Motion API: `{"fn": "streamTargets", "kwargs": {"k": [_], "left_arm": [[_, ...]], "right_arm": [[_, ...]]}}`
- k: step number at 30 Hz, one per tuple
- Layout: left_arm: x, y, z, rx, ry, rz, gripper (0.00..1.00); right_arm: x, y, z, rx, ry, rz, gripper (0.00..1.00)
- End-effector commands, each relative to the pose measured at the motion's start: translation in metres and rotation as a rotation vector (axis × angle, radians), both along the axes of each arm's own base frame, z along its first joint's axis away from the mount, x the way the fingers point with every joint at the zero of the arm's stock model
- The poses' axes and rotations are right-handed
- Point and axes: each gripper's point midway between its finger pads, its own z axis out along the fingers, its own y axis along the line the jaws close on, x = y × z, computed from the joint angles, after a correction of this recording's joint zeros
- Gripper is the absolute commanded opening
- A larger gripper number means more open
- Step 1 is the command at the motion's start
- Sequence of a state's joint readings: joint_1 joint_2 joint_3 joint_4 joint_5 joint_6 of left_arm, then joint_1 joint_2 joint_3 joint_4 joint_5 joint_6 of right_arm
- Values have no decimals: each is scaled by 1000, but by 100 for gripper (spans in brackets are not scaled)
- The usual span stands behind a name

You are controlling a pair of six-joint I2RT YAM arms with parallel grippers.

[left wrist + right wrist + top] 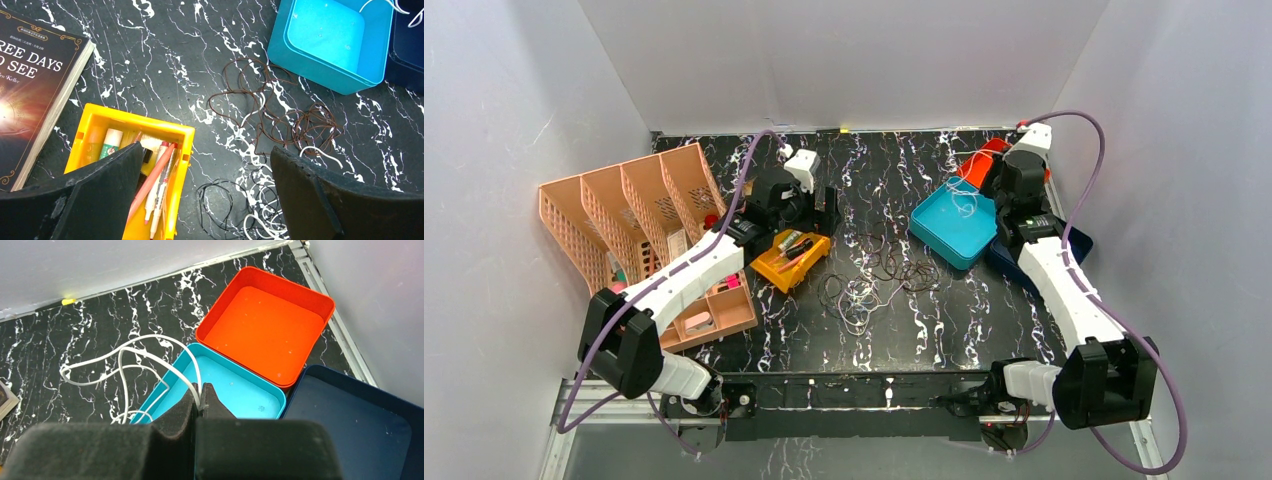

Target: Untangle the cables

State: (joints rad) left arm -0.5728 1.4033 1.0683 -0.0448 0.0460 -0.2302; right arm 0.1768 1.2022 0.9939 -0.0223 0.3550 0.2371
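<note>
Cable (148, 336), white, pinched between right jaws, looping over teal tray (235, 385).

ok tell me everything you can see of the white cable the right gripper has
The white cable is a thin, smooth, flexible cord that looks plastic-coated. The right gripper is shut on it, pinching a strand between its dark padded fingertips above the teal tray. From the pinch it fans out in several loose, overlapping loops, crossing the tray's rim and spreading over the black marbled table. Whether those loops rest on the surface or hang just above it cannot be told.
</note>
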Motion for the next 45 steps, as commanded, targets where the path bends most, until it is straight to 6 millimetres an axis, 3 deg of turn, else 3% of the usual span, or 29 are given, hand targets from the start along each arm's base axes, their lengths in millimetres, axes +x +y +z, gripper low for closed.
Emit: {"fn": "streamTargets", "kwargs": {"k": [1,5,15,23,30,33,43,45], "left_arm": [[-4,2,5,-2,-20,-14,98],[-3,3,0,10,-10,-10,98],[-3,0,-9,14,21,-16,99],[-4,-1,-10,12,26,-21,98],[-4,-3,-12,8,36,-29,98],[-4,-3,-12,7,39,-31,98],[-5,-4,-13,7,43,-34,98],[-5,-4,-13,7,44,-35,98]], "right_arm": [[8,-8,2,33,-38,-35,0],[5,-25,-8,37,-8,-137,0],[-10,-68,-5,62,-26,-374,0],[-56,-130,5,65,-124,-803,0],[-92,-158,5,80,-174,-1009,0],[-97,-166,-8,89,-152,-1041,0],[-92,-186,-86,139,36,-1071,0],[-89,-187,-97,133,66,-1050,8]]}}
